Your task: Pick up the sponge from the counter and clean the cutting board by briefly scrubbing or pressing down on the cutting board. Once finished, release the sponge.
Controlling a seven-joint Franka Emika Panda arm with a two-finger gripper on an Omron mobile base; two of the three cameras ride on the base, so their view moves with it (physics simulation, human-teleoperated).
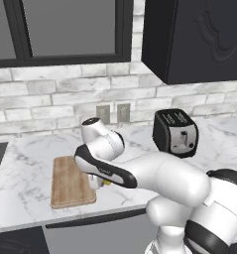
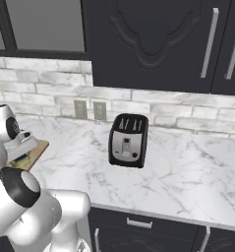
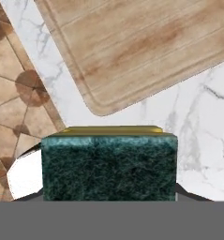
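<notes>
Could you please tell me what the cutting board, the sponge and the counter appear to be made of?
Cutting board: apparently wood, matte light brown with visible grain. Sponge: likely yellow foam under a dark green, fibrous scouring layer. Counter: looks like polished marble or an imitation, white with grey veins.

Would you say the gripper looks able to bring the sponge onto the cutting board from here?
Probably yes: the sponge sits at the gripper, right beside the cutting board, with only bare counter between them.

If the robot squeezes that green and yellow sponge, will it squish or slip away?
The sponge would probably squish a little, since it looks like a soft block. Its rough green top likely stops it slipping. It's flat-sided, so it shouldn't roll if dropped on the cutting board.
</notes>
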